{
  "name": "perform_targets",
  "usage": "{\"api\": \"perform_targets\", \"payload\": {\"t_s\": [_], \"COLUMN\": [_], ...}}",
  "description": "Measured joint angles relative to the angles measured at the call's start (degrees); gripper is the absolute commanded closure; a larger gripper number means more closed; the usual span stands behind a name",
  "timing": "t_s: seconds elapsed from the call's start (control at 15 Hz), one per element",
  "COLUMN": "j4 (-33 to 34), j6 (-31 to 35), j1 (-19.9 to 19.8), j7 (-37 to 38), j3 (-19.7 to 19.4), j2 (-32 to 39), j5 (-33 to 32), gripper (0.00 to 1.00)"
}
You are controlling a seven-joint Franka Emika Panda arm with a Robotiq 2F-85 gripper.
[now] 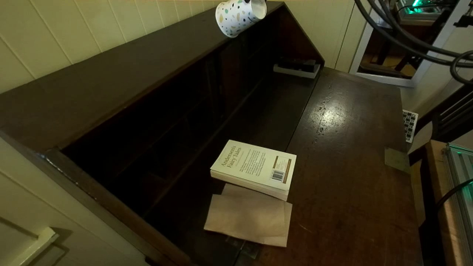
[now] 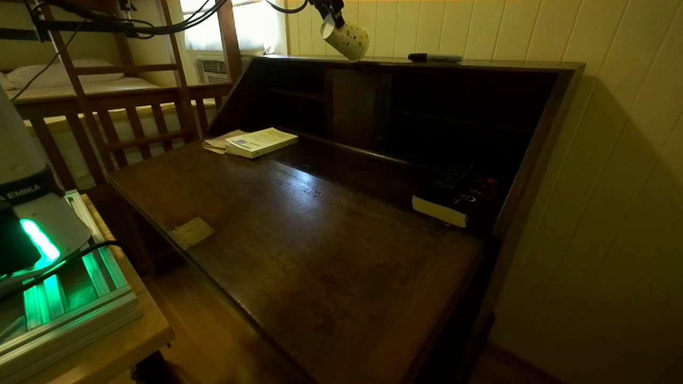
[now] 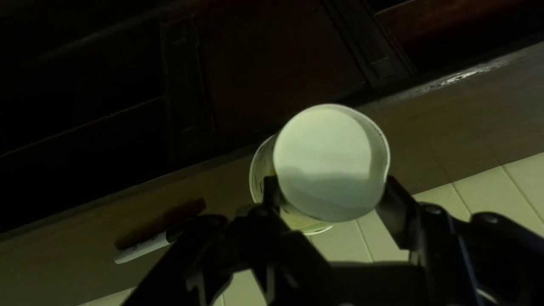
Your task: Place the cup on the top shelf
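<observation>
White inside, the cup (image 3: 329,157) is pinched in the pincer (image 3: 331,193) in the wrist view, its jaws set against either side, no wider apart than the cup; left of the pincer a marker (image 3: 142,247) lies on the top shelf (image 3: 450,131); in an exterior view, a pale book (image 1: 255,164) lies well below the pincer; in an exterior view, the cup hangs tilted from the pincer, its base near the shelf's front edge, contact unclear.

Paperback (image 1: 255,167) beside brown paper (image 1: 248,221); black book (image 2: 453,196); marker (image 2: 435,57).
</observation>
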Motion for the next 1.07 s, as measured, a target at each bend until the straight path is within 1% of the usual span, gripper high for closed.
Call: {"api": "perform_targets", "payload": {"t_s": [0.27,0.47,1.07], "j4": [0.39,0.58,1.81], "j6": [-0.01,0.04,0.04], "j1": [0.00,0.00,-0.01], "j7": [-1.95,-4.90,-11.74], "j3": [-0.08,-0.13,-0.50], "j2": [-0.78,-0.71,1.94], "j5": [2.33,5.37,13.11], "gripper": [0.66,0.66,0.66]}}
